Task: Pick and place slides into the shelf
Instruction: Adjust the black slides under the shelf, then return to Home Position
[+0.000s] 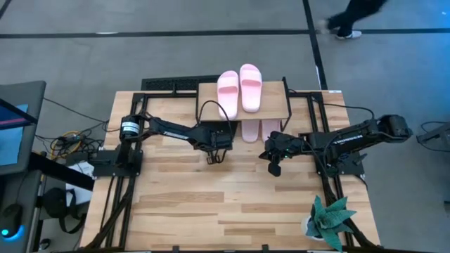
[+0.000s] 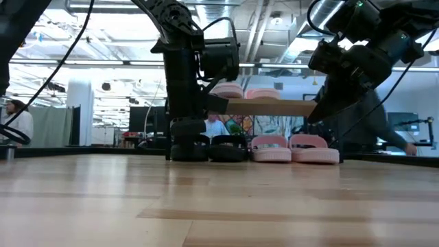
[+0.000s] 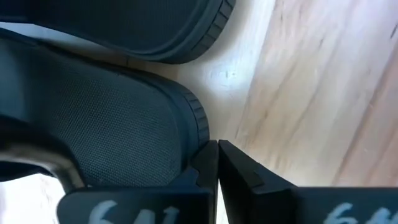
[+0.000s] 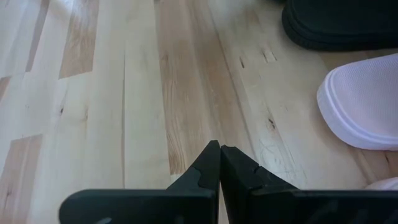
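Slides: pink pair [image 1: 240,90] up on the shelf [image 1: 275,102], pink pair [image 2: 295,149] and black pair [image 2: 209,148] underneath. Left end effector [image 3: 217,163] pinched shut beside a black heel, right end effector [image 4: 220,163] shut, empty. Pale wood tabletop [image 1: 211,211], office behind.

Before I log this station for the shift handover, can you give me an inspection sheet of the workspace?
Surface: wooden tabletop, bare in front.
Job's things: shelf at the far edge; two pink slides on its top board; two pink slides and two black slides on the table under it.
Clutter: potted plant at the near right corner.
Grippers: left gripper shut, empty, beside a black slide's heel; right gripper shut, empty, above bare wood near a pink slide.
Cables: bundle off the table's left edge; a loop on the left arm.
Surroundings: monitor at left; a person's feet on the floor beyond; people behind the table in the low view.
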Controlling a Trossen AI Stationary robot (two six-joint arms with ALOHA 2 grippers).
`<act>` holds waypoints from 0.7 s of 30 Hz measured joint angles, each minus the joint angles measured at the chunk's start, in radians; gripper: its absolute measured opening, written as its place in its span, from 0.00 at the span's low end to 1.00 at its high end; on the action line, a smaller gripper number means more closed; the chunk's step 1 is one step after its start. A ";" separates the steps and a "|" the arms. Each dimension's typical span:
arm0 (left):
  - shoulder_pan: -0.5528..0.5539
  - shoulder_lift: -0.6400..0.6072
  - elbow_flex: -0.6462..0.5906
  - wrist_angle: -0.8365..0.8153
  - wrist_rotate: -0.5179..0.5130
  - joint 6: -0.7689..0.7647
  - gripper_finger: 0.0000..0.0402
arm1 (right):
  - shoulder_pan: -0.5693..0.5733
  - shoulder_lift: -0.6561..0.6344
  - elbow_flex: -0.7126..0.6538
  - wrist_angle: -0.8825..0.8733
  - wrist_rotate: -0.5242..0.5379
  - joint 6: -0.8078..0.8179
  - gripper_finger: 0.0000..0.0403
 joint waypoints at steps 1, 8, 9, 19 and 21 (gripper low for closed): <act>0.001 0.000 0.000 0.000 0.005 0.004 0.00 | 0.000 0.000 0.000 0.000 0.000 0.000 0.00; 0.002 0.000 0.000 0.004 0.022 0.007 0.00 | 0.000 0.000 0.000 -0.003 0.000 0.000 0.00; 0.002 0.000 0.000 0.012 0.042 0.017 0.00 | 0.000 0.000 0.000 -0.003 0.000 -0.001 0.00; -0.060 -0.212 0.000 0.075 0.199 0.090 0.00 | 0.000 0.000 0.041 -0.027 -0.008 -0.007 0.00; -0.072 -0.298 0.000 0.084 0.199 0.101 0.00 | -0.003 0.000 0.077 -0.071 -0.008 -0.008 0.00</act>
